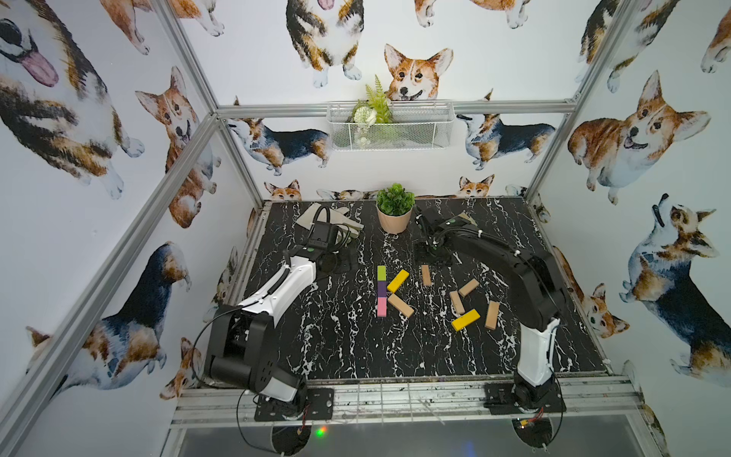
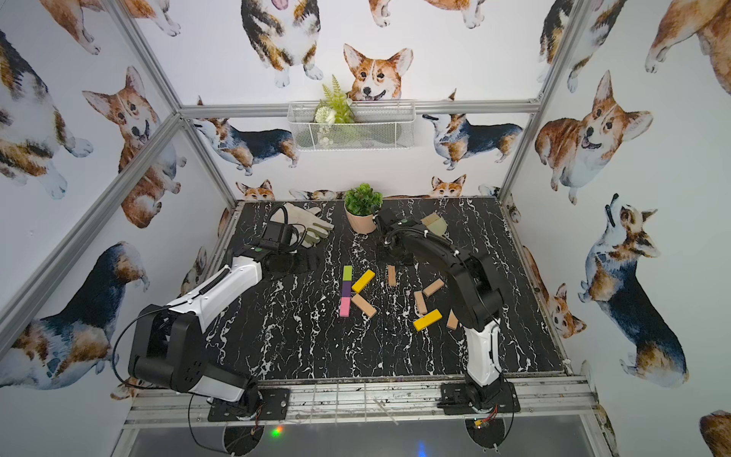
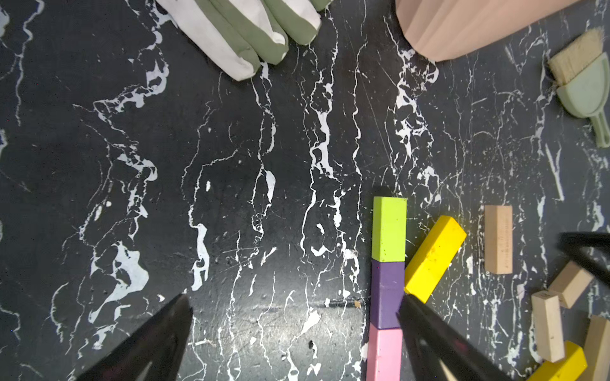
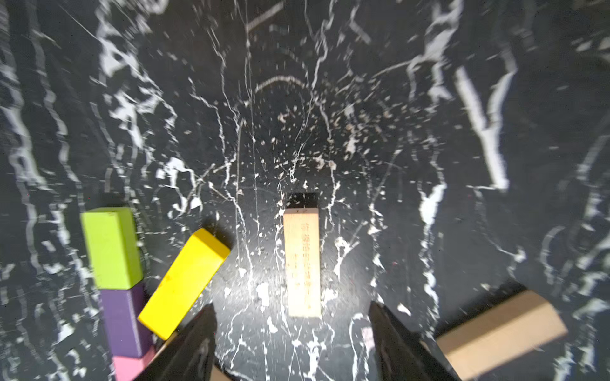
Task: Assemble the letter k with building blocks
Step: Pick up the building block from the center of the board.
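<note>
A lime green block [image 1: 381,272], a purple block [image 1: 381,289] and a pink block [image 1: 381,307] lie end to end in a straight line. A yellow block [image 1: 398,281] and a tan block [image 1: 400,305] slant off its right side. Another tan block [image 4: 302,260] lies flat on the table just ahead of my right gripper [image 4: 292,316], which is open and holds nothing. To the right, three tan blocks [image 1: 468,287] and a second yellow block [image 1: 466,320] are scattered. My left gripper [image 3: 293,298] is open over bare table, left of the line.
A potted plant in a pink pot [image 1: 394,221] stands at the back centre. Work gloves [image 3: 251,33] lie at the back left, partly under the left arm. A brush with dustpan [image 3: 584,76] lies at the back right. A wire basket [image 1: 389,124] hangs on the rear wall.
</note>
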You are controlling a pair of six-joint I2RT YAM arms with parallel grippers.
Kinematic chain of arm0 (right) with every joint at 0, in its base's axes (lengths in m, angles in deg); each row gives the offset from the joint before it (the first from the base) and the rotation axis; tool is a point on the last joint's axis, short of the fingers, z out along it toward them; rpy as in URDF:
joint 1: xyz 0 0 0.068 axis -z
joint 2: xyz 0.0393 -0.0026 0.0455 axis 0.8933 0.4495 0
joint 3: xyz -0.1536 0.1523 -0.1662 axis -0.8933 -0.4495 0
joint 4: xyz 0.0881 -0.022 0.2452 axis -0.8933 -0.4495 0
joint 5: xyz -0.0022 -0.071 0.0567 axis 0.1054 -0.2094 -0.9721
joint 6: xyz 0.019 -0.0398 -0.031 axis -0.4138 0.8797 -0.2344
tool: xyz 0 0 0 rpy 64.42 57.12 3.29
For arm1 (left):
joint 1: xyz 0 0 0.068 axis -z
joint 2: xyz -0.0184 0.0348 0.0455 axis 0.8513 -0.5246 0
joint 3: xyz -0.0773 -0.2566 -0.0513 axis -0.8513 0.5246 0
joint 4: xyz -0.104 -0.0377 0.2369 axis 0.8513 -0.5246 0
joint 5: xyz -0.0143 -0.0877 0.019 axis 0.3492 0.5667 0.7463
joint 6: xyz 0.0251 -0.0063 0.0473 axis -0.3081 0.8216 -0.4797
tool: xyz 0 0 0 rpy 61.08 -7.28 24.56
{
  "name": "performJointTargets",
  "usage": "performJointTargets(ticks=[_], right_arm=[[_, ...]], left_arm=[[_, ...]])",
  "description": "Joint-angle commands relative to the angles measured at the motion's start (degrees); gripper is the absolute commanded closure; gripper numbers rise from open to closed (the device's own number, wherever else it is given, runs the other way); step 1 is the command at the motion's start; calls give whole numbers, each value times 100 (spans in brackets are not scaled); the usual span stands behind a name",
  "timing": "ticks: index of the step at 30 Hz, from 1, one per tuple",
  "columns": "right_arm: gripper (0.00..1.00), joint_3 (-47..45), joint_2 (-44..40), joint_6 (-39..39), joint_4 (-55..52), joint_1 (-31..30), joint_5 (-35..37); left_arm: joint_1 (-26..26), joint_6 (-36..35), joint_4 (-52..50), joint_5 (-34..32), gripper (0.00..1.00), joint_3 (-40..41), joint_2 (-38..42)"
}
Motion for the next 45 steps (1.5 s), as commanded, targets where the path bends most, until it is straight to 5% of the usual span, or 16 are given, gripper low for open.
performJointTargets(ticks=[1, 10, 19, 28, 45], right_arm=[[24, -608, -949, -576, 285, 221, 793], [29, -2695, -3307, -1083, 327, 2038, 1220], [29, -3325, -4598, -801, 54, 3209, 1210], [29, -3438, -4585, -774, 39, 3252, 986], [29, -3575, -4679, -834, 106, 3249, 847]], left_arm=[[655, 233, -88, -593, 0, -128, 0], [3040, 983, -741, -1687, 5, -1860, -1599], [4136, 1300, -1469, -1623, 14, -3981, -3520], [4480, 1494, -2163, -1375, 18, -5533, -4794], [4532, 1750, -2888, -1322, 20, -6632, -5764]])
